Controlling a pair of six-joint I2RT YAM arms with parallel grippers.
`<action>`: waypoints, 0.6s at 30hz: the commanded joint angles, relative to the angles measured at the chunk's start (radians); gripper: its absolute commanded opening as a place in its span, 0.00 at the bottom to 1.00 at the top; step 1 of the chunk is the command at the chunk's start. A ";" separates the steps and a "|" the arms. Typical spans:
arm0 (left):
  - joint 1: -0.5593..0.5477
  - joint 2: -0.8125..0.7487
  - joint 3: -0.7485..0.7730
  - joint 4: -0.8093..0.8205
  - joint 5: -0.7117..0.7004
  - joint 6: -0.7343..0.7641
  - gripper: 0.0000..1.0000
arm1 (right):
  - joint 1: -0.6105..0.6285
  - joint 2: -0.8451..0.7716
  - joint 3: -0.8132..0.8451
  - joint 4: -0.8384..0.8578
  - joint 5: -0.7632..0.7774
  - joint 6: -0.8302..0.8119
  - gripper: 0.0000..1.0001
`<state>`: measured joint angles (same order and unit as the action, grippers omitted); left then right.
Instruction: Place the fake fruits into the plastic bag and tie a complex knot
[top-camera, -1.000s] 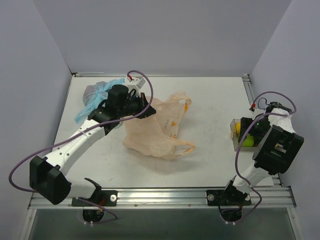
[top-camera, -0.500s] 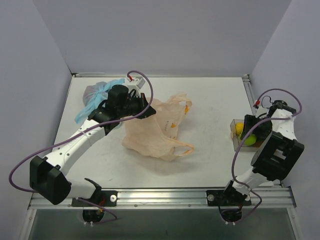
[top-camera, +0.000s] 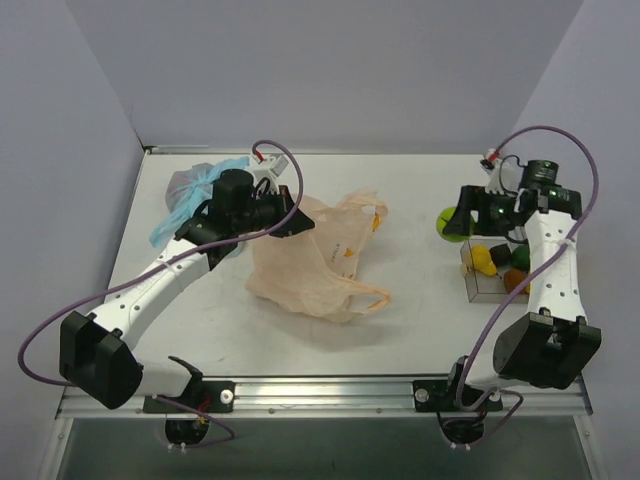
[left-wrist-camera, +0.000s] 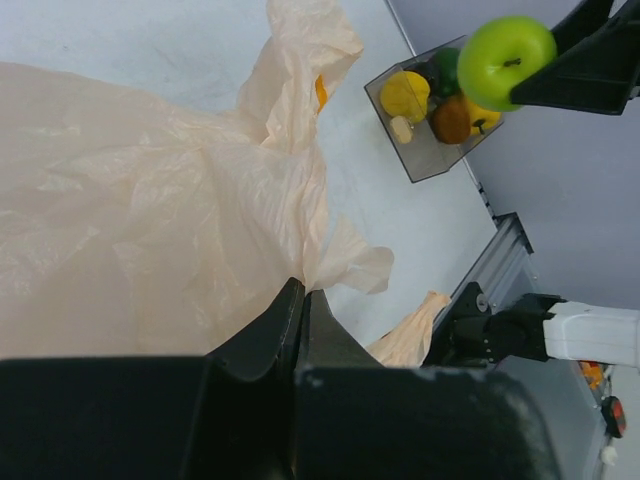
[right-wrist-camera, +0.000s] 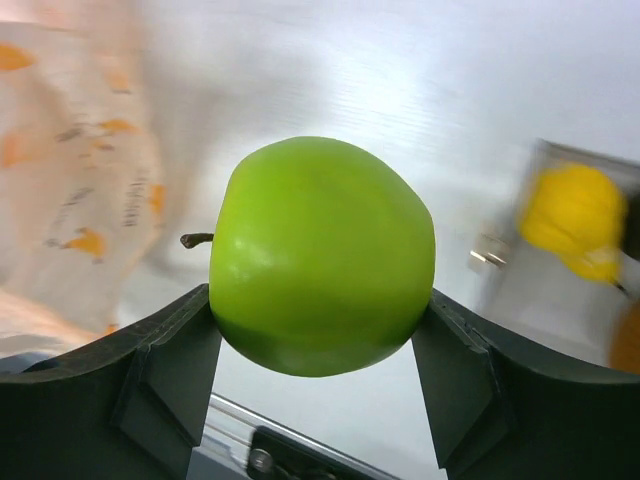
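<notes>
**Apple in the air, bag pinched at its edge**

The right end effector (right-wrist-camera: 320, 340) is grasping a green apple (right-wrist-camera: 322, 255) squarely between both fingers, stalk pointing sideways. It holds the apple above the table (top-camera: 420, 320), just left of the clear box (top-camera: 478, 290). A yellow fruit (top-camera: 483, 258) and an orange fruit (top-camera: 515, 281) sit in that box. The left end effector (left-wrist-camera: 303, 305) is clenched on the thin film of the peach-orange plastic bag (top-camera: 310, 270). The bag lies crumpled mid-table, well apart from the apple. A blue-handled bag (top-camera: 195, 185) sits behind the left arm.
</notes>
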<state>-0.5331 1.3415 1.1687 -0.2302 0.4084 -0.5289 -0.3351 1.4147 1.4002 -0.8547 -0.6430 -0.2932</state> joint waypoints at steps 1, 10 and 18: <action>0.018 0.002 -0.006 0.098 0.084 -0.063 0.00 | 0.181 -0.046 -0.001 0.092 -0.152 0.207 0.41; 0.091 0.028 -0.099 0.477 0.311 -0.354 0.00 | 0.639 -0.002 -0.038 0.390 -0.041 0.382 0.38; 0.097 0.050 -0.177 0.760 0.389 -0.541 0.00 | 0.792 0.046 -0.027 0.462 0.132 0.341 0.36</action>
<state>-0.4450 1.3918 1.0302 0.3019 0.7292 -0.9440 0.4114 1.4261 1.3613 -0.4610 -0.6140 0.0528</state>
